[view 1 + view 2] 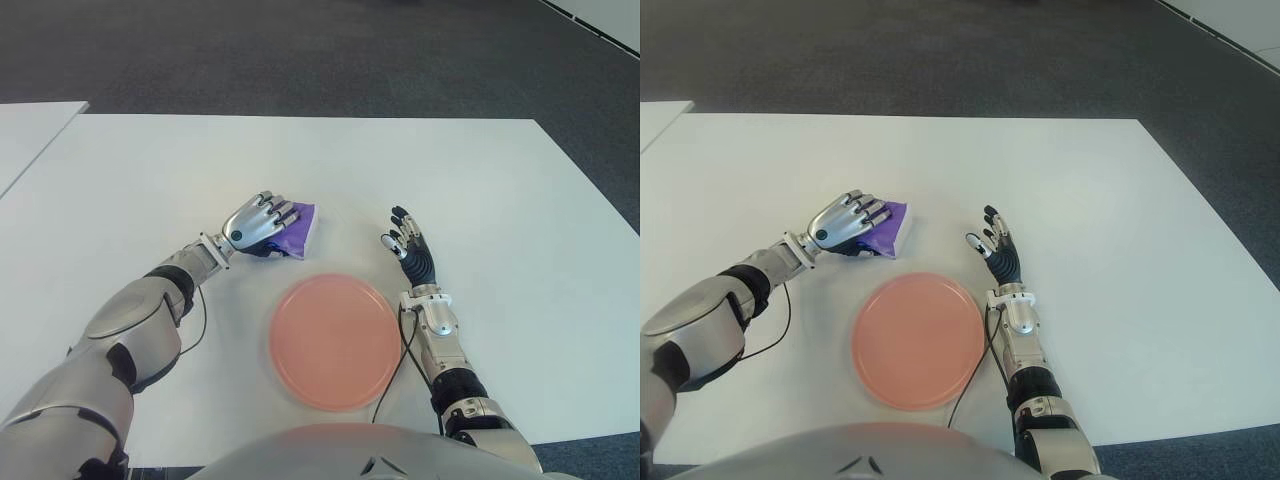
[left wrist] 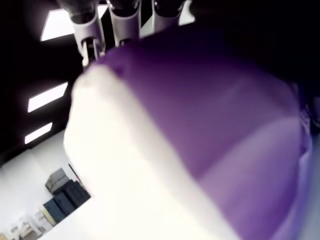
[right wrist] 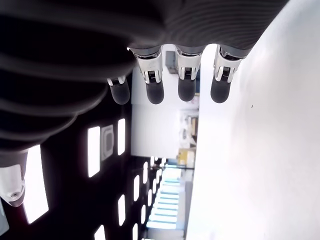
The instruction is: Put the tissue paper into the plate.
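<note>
A purple and white tissue pack (image 1: 298, 229) lies on the white table (image 1: 480, 190) just beyond the far left rim of the pink plate (image 1: 335, 341). My left hand (image 1: 258, 222) covers the pack from the left, fingers curled over its top. Up close in the left wrist view the pack (image 2: 210, 145) fills the picture, with fingertips (image 2: 90, 40) reaching past its edge. My right hand (image 1: 408, 242) shows to the right of the plate, fingers extended and holding nothing. The plate has nothing in it.
A second white table (image 1: 30, 130) shows at the far left, with a gap between the two. Dark carpet (image 1: 300, 60) lies beyond the table's far edge. A black cable (image 1: 395, 370) runs along my right forearm beside the plate.
</note>
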Robot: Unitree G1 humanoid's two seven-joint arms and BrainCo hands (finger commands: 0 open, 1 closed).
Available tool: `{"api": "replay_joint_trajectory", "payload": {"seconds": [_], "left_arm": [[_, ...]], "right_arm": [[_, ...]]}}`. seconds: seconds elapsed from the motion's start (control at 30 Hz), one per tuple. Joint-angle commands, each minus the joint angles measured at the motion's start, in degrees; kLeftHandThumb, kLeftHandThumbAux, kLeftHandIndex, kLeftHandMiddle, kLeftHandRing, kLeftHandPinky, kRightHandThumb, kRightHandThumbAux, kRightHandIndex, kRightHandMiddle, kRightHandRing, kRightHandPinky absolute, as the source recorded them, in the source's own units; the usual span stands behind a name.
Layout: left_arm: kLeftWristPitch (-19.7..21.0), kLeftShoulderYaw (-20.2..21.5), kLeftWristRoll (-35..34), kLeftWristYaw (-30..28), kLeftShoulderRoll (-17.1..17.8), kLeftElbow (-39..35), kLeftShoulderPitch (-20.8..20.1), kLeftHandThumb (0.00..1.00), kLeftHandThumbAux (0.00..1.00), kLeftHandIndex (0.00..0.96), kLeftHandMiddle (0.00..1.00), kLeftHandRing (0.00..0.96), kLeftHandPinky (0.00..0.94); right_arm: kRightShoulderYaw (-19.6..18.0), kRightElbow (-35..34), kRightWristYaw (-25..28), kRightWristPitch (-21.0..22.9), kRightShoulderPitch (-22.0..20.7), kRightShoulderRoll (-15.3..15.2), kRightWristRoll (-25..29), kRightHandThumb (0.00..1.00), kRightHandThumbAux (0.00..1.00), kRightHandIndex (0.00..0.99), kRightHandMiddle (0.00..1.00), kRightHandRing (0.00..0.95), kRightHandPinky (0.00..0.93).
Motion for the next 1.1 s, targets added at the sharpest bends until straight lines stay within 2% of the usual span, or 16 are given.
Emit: {"api": "replay_joint_trajectory", "payload": {"seconds": [0.03,0.1,0.2,0.27,0.43,0.6,0.83,0.9,1.0,1.1], "left_arm": [[0.4,-2.5,2.9,-2.2,-1.9,2.9,3.6,0.999,0.669,0.610,0.386,0.440,0.526],[0.5,-2.4,2.6,-3.4,-2.6,3.4,3.5,0.999,0.669,0.613,0.385,0.447,0.529],[0.6,-2.2,2.3,-4.5,-3.2,3.8,3.7,0.964,0.659,0.472,0.426,0.513,0.684],[0.7,-2.1,2.1,-4.9,-3.4,3.9,3.8,0.957,0.654,0.451,0.434,0.536,0.721],[0.6,-1.6,1.3,-6.4,-3.8,4.0,3.9,0.956,0.644,0.486,0.453,0.500,0.769],[0.1,-0.7,0.1,-8.1,-4.3,4.1,4.1,0.953,0.645,0.463,0.469,0.486,0.798],[-4.0,2.5,-3.3,-6.9,-4.9,3.7,4.4,0.954,0.644,0.473,0.471,0.483,0.819],[-5.1,3.3,-4.3,-6.1,-5.1,3.6,4.4,0.892,0.657,0.444,0.478,0.662,0.832],[-6.4,5.2,-6.0,-4.8,-5.5,3.4,4.3,0.862,0.664,0.417,0.511,0.756,0.841],[-8.3,8.8,-9.3,-3.5,-6.2,3.0,3.7,0.854,0.665,0.409,0.536,0.797,0.842]], "right_arm": [[0.1,2.1,0.7,3.0,3.8,0.3,0.4,0.000,0.471,0.000,0.000,0.000,0.000],[0.1,1.9,1.2,2.9,4.0,0.2,0.6,0.000,0.470,0.000,0.000,0.000,0.000],[0.0,1.6,1.6,2.7,4.2,0.1,0.8,0.000,0.470,0.000,0.000,0.000,0.000],[0.0,1.4,1.7,2.6,4.3,0.1,0.7,0.000,0.470,0.000,0.000,0.000,0.000],[0.1,0.9,1.5,2.6,4.6,0.2,0.5,0.000,0.478,0.000,0.000,0.000,0.000],[0.1,0.8,1.6,2.9,4.7,0.3,0.5,0.000,0.495,0.000,0.000,0.000,0.000],[0.1,1.2,1.8,3.0,4.5,0.6,0.8,0.000,0.495,0.000,0.000,0.000,0.000],[0.1,1.3,1.8,3.0,4.4,0.6,0.8,0.000,0.493,0.000,0.000,0.000,0.000],[0.0,1.4,1.8,2.9,4.3,0.7,0.9,0.000,0.492,0.000,0.000,0.000,0.000],[0.0,1.6,1.8,2.9,4.2,0.8,0.9,0.000,0.494,0.000,0.000,0.000,0.000]]}}
